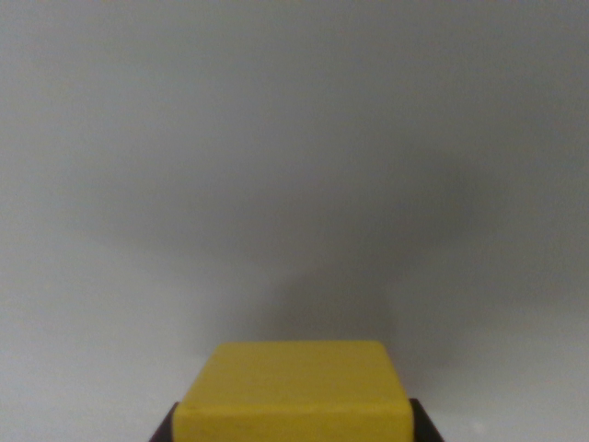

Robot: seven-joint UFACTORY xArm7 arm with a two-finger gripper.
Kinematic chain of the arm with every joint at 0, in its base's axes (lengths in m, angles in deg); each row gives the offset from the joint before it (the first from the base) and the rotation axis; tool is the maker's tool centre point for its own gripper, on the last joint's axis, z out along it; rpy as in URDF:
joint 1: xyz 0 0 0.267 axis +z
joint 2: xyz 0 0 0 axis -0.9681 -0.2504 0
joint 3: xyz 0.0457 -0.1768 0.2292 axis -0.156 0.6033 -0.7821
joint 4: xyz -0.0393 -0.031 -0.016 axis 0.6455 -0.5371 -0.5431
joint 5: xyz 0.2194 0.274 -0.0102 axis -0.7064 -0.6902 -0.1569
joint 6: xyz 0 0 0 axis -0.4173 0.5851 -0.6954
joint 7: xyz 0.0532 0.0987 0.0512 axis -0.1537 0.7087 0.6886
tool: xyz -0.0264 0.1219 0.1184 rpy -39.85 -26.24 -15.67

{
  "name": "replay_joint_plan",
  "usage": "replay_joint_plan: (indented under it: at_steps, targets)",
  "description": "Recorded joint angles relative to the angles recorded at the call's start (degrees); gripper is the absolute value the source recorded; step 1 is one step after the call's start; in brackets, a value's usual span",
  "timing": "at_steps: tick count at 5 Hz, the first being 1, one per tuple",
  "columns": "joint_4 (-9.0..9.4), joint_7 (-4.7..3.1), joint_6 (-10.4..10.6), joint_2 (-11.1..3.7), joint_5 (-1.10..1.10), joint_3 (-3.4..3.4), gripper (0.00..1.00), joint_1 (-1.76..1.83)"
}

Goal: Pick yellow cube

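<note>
A yellow cube (296, 387) fills the bottom centre of the wrist view, its top face and front edge showing. Dark fingertips (166, 430) press against its left and right sides at the very bottom of the frame, so my gripper (294, 431) is shut on the cube. A soft shadow spreads on the grey surface beyond the cube, and the surface looks blurred and some way off, which suggests the cube is held above it.
A plain light-grey surface (294, 138) fills the rest of the view. No other objects or edges show.
</note>
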Motion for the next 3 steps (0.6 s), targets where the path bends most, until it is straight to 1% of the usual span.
replay_joint_plan:
  at_steps: [1,2,3]
  targets:
    - [-1.12,0.09,-1.7,0.53,0.03,0.01,1.00,-0.01]
    - [-1.12,0.09,-1.7,0.53,0.03,0.01,1.00,-0.01]
    - [-2.31,0.18,-3.4,1.10,0.06,0.02,1.00,-0.02]
